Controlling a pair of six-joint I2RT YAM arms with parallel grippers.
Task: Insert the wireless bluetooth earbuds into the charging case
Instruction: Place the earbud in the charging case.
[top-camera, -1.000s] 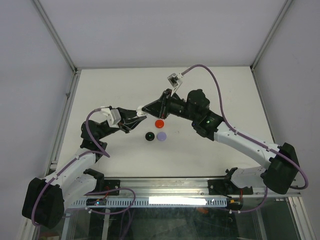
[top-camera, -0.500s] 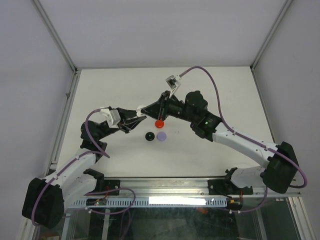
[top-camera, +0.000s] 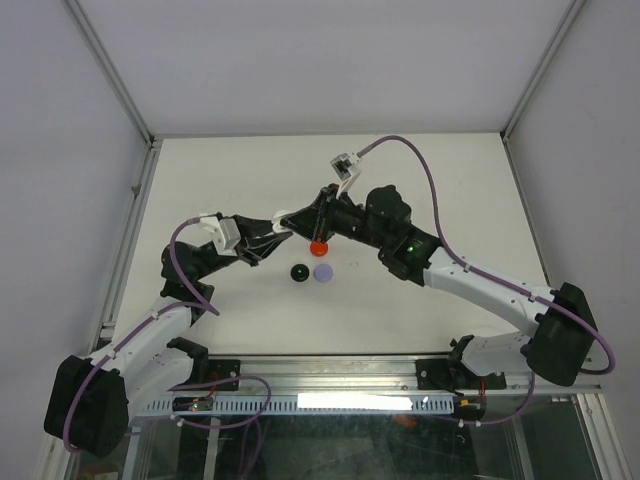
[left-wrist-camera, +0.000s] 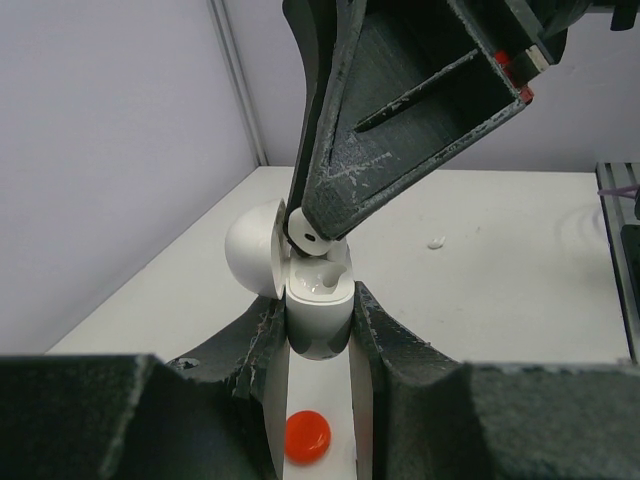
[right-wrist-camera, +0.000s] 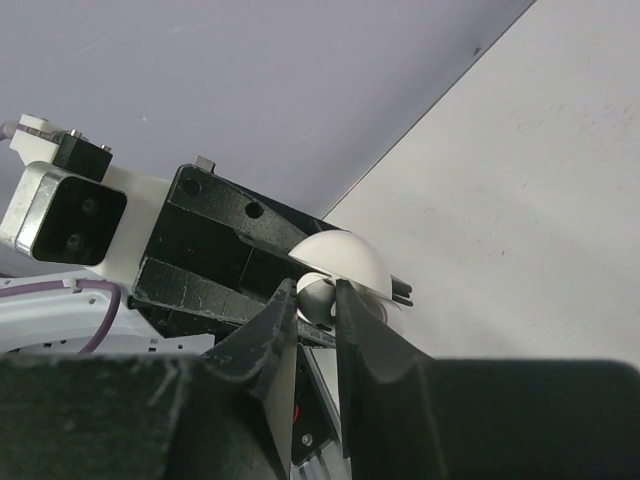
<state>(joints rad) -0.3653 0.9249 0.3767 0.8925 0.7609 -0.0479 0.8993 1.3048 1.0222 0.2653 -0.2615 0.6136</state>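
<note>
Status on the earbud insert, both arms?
Left fingers shut on open white case, off the table. Right fingers shut on white earbud, at case mouth, not seated. Nothing between; red case below.

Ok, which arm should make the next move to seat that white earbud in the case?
Right. The right gripper pinches the white earbud right at the mouth of the open white charging case; the left gripper is shut on that case and probably should just hold it.

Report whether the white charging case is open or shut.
Open: the white charging case has its domed lid swung back, wells exposed.
</note>
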